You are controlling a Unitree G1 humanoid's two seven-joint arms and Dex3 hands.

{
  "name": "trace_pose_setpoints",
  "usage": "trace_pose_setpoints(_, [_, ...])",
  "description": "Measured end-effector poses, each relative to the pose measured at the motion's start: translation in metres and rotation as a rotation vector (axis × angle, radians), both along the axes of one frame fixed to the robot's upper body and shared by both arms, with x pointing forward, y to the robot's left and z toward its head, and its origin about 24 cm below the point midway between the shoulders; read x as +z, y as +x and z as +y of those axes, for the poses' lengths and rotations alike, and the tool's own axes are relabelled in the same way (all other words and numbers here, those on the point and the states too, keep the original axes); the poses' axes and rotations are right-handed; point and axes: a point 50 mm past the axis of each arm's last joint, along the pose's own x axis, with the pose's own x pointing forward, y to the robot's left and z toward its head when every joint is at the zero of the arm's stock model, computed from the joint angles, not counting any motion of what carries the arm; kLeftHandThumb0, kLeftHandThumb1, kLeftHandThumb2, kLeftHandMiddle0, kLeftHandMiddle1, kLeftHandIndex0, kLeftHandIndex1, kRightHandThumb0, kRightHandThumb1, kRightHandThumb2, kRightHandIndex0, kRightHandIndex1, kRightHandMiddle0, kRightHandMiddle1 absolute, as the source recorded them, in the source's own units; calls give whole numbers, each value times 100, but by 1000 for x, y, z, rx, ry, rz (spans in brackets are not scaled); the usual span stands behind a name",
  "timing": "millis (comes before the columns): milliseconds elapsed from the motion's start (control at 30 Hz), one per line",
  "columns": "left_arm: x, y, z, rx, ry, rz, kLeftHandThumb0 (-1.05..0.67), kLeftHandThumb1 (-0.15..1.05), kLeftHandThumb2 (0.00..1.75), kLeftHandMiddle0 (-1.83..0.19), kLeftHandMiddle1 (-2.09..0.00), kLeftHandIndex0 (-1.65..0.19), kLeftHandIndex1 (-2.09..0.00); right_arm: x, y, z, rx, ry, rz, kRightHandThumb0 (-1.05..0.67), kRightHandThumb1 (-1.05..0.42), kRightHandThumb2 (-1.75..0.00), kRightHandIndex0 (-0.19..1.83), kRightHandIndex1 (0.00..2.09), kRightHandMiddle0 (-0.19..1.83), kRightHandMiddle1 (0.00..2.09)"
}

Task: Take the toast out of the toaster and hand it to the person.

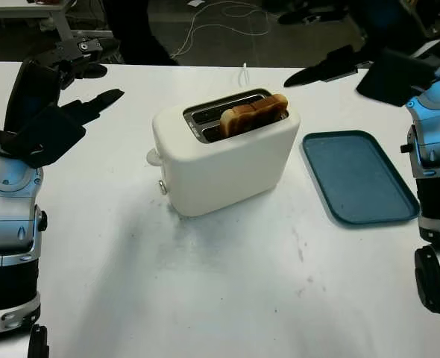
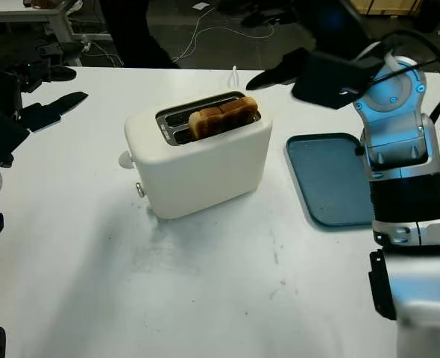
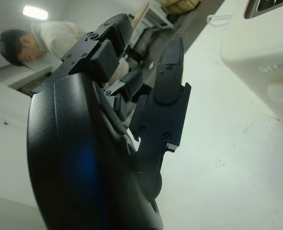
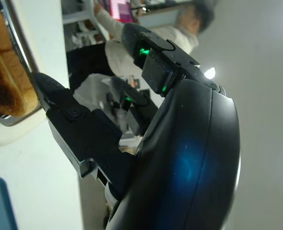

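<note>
One white toaster (image 1: 224,160) on the tabletop (image 1: 227,291), with one slice of toast (image 1: 254,114) in one of its two slots. One blue tray (image 1: 359,177) beside it. Two black robot hands: left hand (image 1: 52,97), right hand (image 2: 309,71).

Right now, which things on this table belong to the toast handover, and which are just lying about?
Belongs to the job:
- toast, standing in the toaster's slot
- white toaster
- right hand, open, raised behind the toaster
- left hand, open, raised at the table's left

Lying about:
- blue tray, beside the toaster
</note>
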Motion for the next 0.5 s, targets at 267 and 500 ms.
trace_pose_setpoints(267, [-2, 1, 1, 2, -1, 8, -29, 92, 6, -23, -93, -54, -21, -10, 1, 21, 46, -188, 31, -47, -42, -1, 93, 37, 95, 17])
trace_pose_setpoints(500, [-2, 1, 1, 9, 7, 8, -28, 92, 7, -23, -91, -53, -22, -25, 5, 28, 91, -270, 54, -56, -47, -1, 84, 40, 95, 14])
